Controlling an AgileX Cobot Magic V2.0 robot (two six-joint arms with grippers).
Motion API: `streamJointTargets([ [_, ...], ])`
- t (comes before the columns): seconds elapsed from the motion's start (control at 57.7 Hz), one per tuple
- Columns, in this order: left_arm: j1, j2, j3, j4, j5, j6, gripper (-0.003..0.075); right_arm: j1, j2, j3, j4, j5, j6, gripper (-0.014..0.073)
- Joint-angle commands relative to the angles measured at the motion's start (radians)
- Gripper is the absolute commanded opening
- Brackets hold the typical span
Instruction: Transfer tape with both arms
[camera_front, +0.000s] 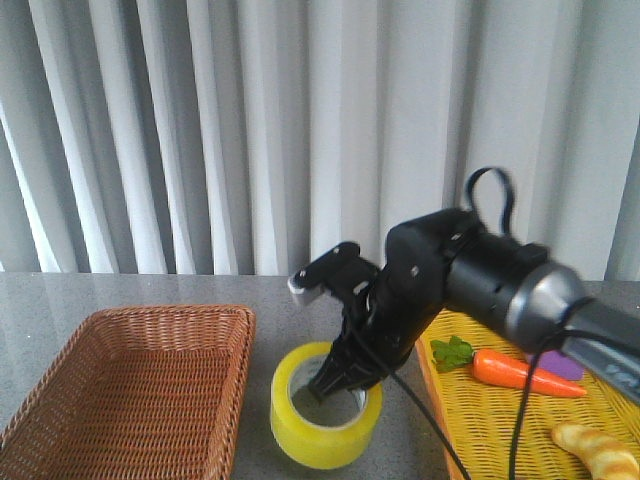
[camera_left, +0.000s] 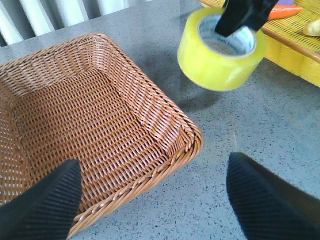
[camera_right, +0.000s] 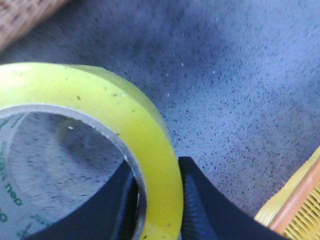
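The right gripper (camera_front: 340, 378) has its jaws clamped across the wall of the tape (camera_front: 326, 405), held just above the tabletop (camera_left: 250, 145) beside the basket (camera_front: 140, 385), so next it must open and leave the tape on the table.

right gripper (camera_front: 340, 378) reaches down into the tape (camera_front: 325, 408), which sits between the brown basket (camera_front: 140, 390) and the yellow tray (camera_front: 520, 420) holding a carrot (camera_front: 520, 372) and bread (camera_front: 600, 452).

Grey speckled table (camera_front: 150, 290): wicker basket (camera_front: 130, 395), yellow tray (camera_front: 520, 420).
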Motion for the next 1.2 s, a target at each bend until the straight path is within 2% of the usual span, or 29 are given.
streamJointTargets([
  [0.0, -0.008, -0.001, -0.033, -0.019, -0.070, -0.001, 0.0581, -0.005, -0.021, -0.033, -0.071, -0.051, 0.034, 0.0122],
  [0.156, -0.008, -0.001, -0.033, -0.019, -0.070, -0.001, 0.0581, -0.006, 0.016, -0.033, -0.070, -0.045, 0.025, 0.0152],
  [0.243, -0.008, -0.001, -0.033, -0.019, -0.070, -0.001, 0.0581, -0.006, 0.029, -0.033, -0.066, -0.052, 0.025, 0.0203],
  [0.468, -0.008, -0.001, -0.033, -0.019, -0.070, -0.001, 0.0581, -0.006, 0.022, -0.033, -0.073, -0.051, 0.037, 0.0449],
  [0.554, -0.008, -0.001, -0.033, -0.019, -0.070, -0.001, 0.0581, -0.006, -0.006, -0.033, -0.073, -0.046, 0.054, 0.0507],
  [0.71, -0.008, -0.001, -0.033, -0.019, -0.070, -0.001, 0.0581, -0.006, -0.109, -0.033, -0.070, -0.027, 0.056, 0.0507],
  [0.849, -0.008, -0.001, -0.033, -0.019, -0.070, -0.001, 0.0581, -0.031, -0.216, -0.008, 0.001, -0.020, 0.060, 0.0489],
  [1.005, -0.008, -0.001, -0.033, -0.019, -0.070, -0.001, 0.0581, -0.146, -0.357, 0.127, 0.135, -0.073, 0.036, 0.0470],
  [1.178, -0.008, -0.001, -0.033, -0.019, -0.070, -0.001, 0.0581, -0.304, -0.545, 0.379, 0.291, -0.160, -0.036, 0.0459],
])
